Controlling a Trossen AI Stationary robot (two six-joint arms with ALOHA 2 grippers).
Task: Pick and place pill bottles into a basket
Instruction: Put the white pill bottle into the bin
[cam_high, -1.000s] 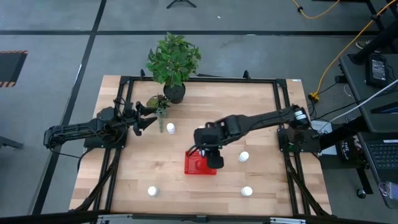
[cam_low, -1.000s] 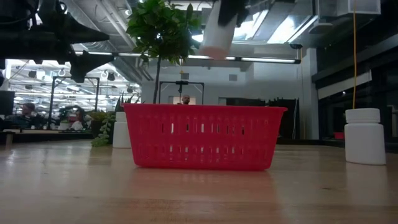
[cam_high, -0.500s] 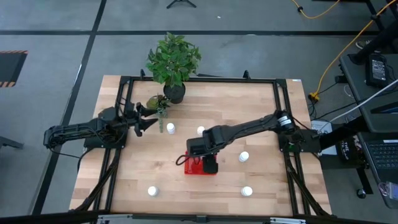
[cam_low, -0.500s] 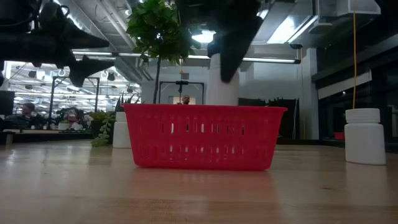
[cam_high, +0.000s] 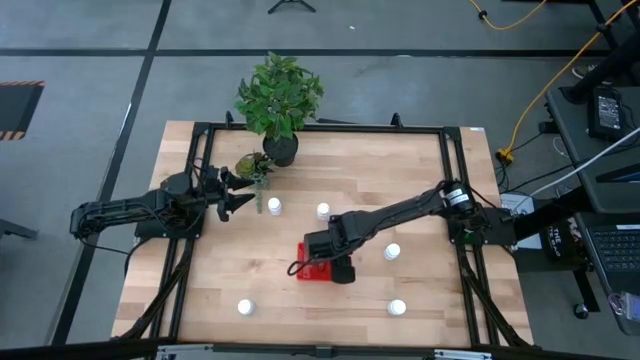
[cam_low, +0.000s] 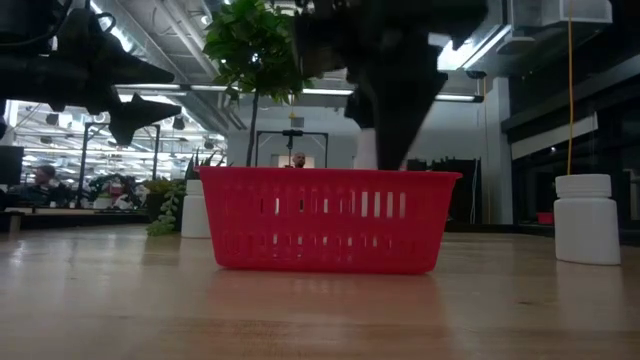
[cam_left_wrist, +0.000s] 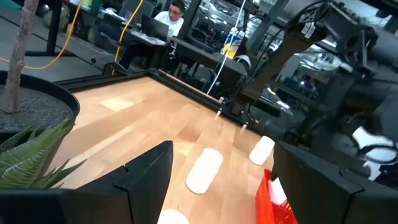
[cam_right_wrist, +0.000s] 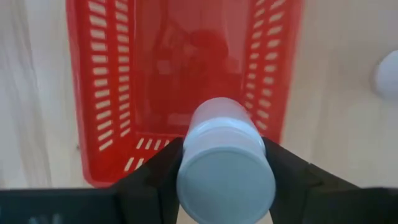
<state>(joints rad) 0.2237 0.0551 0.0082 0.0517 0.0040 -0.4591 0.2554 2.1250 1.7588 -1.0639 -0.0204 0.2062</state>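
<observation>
The right claw (cam_right_wrist: 224, 171) grips a white pill bottle (cam_right_wrist: 225, 163) between its two fingers, holding it directly over the red basket (cam_right_wrist: 180, 74), whose bare floor lies just beneath the bottle. In the high view the right claw (cam_high: 335, 262) hangs above the basket (cam_high: 308, 271) near the middle of the table (cam_high: 420, 170). The left claw (cam_high: 243, 190) hovers with its fingers spread and nothing between them; one bottle (cam_high: 274, 206) stands just beside it. Other bottles (cam_high: 323, 211) rest on the table around the right claw, near and apart from the basket.
</observation>
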